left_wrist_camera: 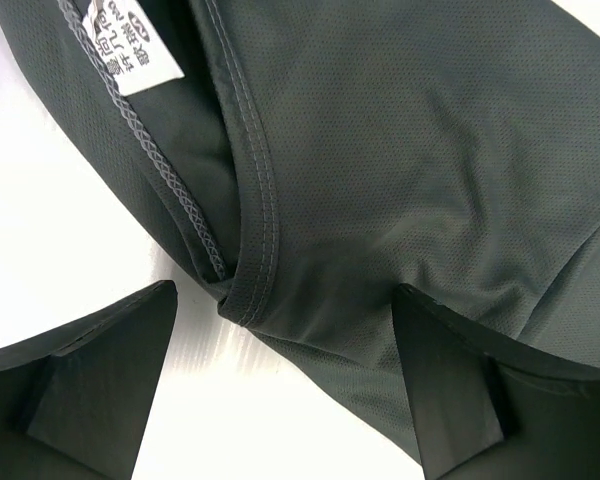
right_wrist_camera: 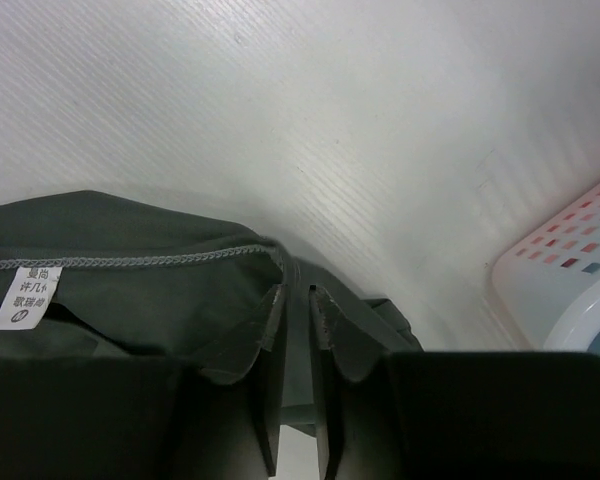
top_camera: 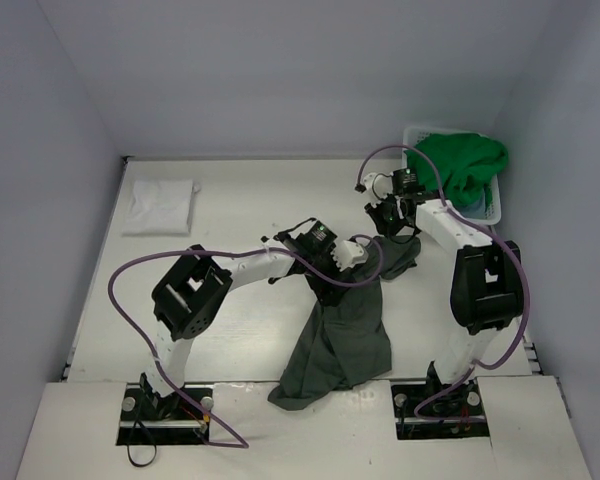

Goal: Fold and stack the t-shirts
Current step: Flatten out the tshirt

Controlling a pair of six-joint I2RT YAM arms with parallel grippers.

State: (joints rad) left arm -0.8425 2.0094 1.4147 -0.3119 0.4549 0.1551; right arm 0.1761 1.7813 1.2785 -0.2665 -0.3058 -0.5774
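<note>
The left arm (top_camera: 250,268) and right arm (top_camera: 460,232) have white links, black joint blocks, purple cables (top_camera: 113,288). The fingers (left_wrist_camera: 90,370) of the left claw (left_wrist_camera: 285,290) seem dark matte plastic.

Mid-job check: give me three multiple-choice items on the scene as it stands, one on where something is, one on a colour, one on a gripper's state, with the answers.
1. Where is the green shirt?
A. spread flat at the far left
B. in the white basket at the far right
C. draped over the near edge

2. What colour is the folded shirt at the far left?
A. green
B. dark grey
C. white

3. How is the left gripper?
A. open, above the dark grey shirt
B. shut on the folded shirt
C. open, over the basket

Answers: B, the top view shows it heaped in the basket; C, it shows plain white there; A, its wrist view shows fingers wide apart over grey cloth.
</note>
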